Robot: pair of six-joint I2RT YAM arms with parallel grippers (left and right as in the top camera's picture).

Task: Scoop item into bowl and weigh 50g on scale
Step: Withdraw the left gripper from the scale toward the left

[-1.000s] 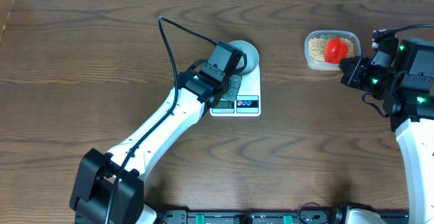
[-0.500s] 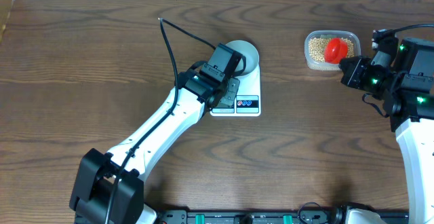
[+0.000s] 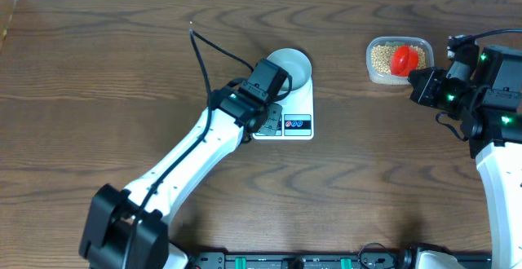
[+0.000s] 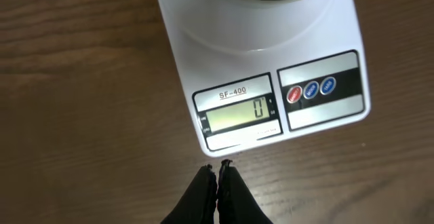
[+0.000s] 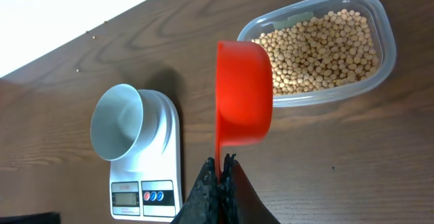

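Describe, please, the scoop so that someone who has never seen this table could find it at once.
On the dark wooden table, look to the robot's right for the clear plastic tub of tan beans. The scoop hangs over that tub, its handle pinched in the right pincer. It is the only bright red thing there.

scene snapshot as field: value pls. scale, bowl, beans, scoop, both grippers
scale: display on, reads 0
bowl: sits on the scale's far end, looks empty
beans: all in the clear tub, right of the scale
scoop: red, over the tub's edge; contents cannot be seen
left gripper: shut, holding nothing, just off the scale's display end
right gripper: shut on the scoop's handle
progress: no beans in the bowl yet
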